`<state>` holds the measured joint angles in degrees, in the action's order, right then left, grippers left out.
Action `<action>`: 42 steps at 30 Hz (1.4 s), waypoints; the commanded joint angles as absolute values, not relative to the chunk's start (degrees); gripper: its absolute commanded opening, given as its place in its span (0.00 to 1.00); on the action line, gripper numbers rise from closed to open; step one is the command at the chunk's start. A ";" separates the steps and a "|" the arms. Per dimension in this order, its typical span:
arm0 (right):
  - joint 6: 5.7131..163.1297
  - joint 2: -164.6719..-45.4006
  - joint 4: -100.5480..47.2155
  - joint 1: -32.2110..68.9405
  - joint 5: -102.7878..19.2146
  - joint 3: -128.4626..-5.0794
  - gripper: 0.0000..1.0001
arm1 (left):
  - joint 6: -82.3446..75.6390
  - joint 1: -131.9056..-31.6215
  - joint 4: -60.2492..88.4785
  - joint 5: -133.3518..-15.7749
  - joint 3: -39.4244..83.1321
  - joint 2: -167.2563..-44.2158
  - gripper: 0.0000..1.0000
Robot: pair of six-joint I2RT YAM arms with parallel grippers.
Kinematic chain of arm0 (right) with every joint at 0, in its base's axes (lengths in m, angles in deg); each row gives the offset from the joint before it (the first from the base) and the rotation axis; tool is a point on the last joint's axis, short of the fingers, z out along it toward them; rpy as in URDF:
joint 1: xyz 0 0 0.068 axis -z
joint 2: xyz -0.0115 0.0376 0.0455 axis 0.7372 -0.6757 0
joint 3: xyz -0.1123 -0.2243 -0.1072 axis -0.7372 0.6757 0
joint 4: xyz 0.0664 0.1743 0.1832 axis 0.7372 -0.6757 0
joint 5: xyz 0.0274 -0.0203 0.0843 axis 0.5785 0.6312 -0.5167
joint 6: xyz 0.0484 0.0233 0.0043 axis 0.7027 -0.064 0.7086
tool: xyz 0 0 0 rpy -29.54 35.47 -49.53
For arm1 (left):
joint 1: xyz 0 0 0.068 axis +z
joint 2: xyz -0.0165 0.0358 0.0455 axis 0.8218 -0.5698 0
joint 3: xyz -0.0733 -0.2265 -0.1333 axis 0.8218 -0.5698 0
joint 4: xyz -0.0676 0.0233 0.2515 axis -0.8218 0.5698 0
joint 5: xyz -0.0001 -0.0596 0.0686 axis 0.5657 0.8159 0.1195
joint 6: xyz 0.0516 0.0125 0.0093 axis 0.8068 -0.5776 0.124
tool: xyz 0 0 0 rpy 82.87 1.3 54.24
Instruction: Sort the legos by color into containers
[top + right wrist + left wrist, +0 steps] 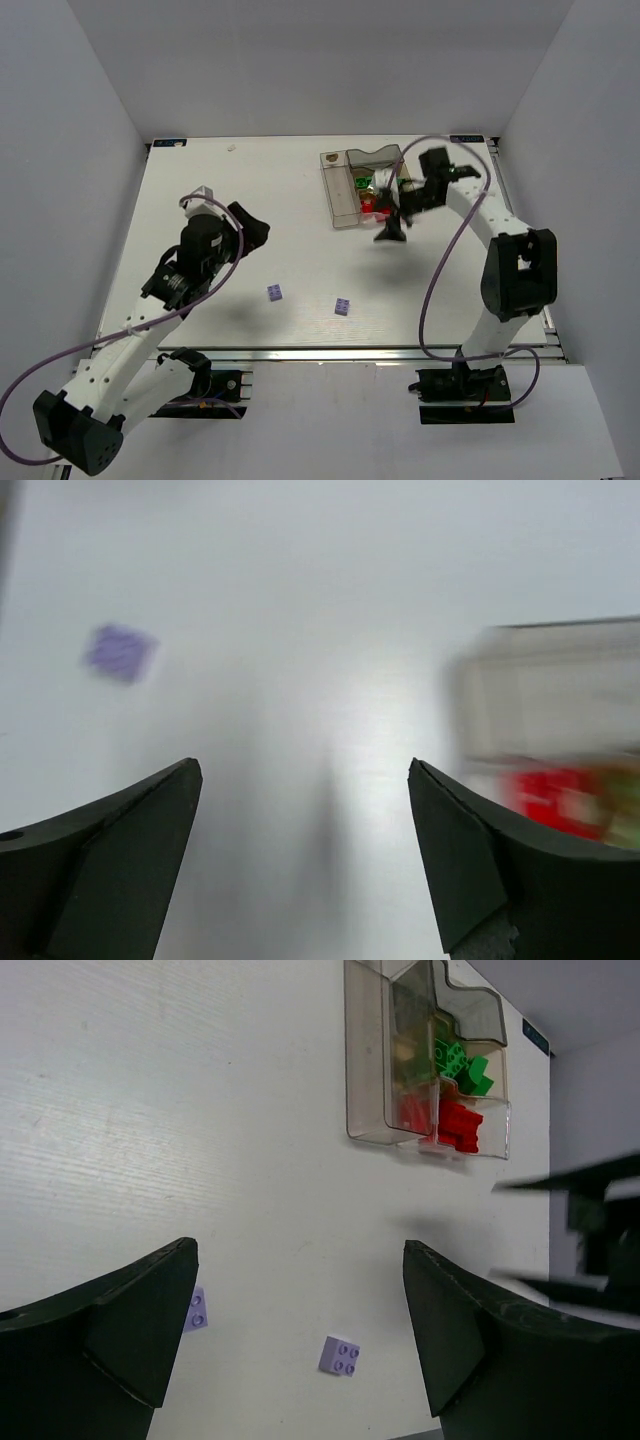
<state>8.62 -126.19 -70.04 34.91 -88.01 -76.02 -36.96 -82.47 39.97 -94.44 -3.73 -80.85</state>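
Note:
Two lilac legos lie on the white table, one at the left (274, 292) and one at the right (342, 306). The clear containers (343, 205) stand at the back with red legos (370, 207) and green legos (362, 183) inside. My left gripper (254, 226) is open and empty, left of centre. In the left wrist view (300, 1250) a lilac lego (340, 1355) lies between the fingers and another (197, 1310) sits partly behind the left finger. My right gripper (392, 224) is open and empty just in front of the containers. Its wrist view (300, 765) is blurred, showing a lilac lego (119, 651).
The left wrist view shows the containers (368, 1080) with green legos (460, 1065) and red legos (452, 1125), and the blurred right gripper (585, 1230). The right wrist view shows a blurred container (550, 695) with red legos (555, 798). White walls enclose the table.

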 commanded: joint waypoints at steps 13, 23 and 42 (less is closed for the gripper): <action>4.46 -112.72 -52.37 14.98 -75.03 -42.46 0.89 | -54.26 -82.51 62.27 -105.77 -4.61 -75.34 0.93; 10.02 -116.51 -48.83 6.98 -71.59 -43.61 0.88 | -56.81 -82.51 63.50 -104.89 -7.68 -71.73 0.93; 32.34 -117.03 -38.73 -0.14 -53.14 -40.53 0.68 | -56.72 -82.51 61.92 -104.09 -8.57 -73.13 0.93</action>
